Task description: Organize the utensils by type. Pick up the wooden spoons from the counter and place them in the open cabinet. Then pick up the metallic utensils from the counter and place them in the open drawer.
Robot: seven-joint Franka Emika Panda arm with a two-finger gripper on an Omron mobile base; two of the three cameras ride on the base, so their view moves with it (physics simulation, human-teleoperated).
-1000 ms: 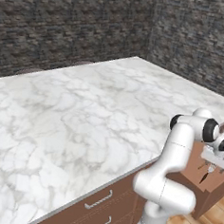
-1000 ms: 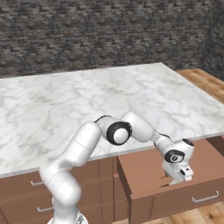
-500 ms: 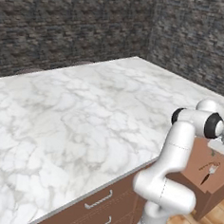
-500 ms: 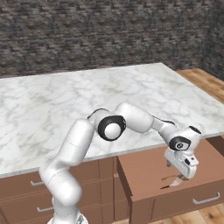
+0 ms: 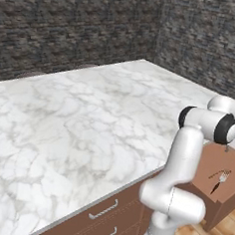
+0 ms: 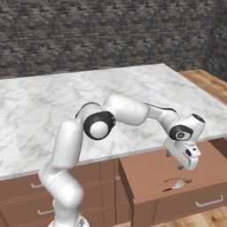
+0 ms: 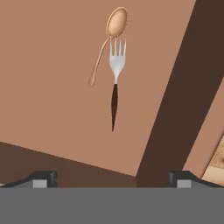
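A simulated kitchen corner with dark stone walls. A white robot arm reaches from in front of a marble worktop (image 6: 66,102) down toward an open drawer (image 6: 150,177) that is pulled out below the worktop's front edge.

The claw (image 6: 181,159) hangs above the drawer, pointing down into it. Its two dark fingertips (image 7: 41,177) stand wide apart with nothing between them, so it is released and carries nothing.

Two utensils lie flat on the drawer's brown floor. One is a fork (image 7: 115,78) with silver tines and a dark handle. The other is a spoon (image 7: 107,41) of tan, coppery colour; whether it is wood or metal cannot be told for sure. The spoon's bowl sits just past the fork's tines, almost touching them, and its thin handle curves away to one side. Both lie toward the drawer's front, near its handle (image 6: 205,203).

The fork rests here because the drawer is where metal utensils belong. The claw's wide opening directly above suggests a release into the drawer, with the utensils lying loose where they fell.

Near the drawer, no utensils are visible on the marble. The cabinet for wooden spoons cannot be made out.
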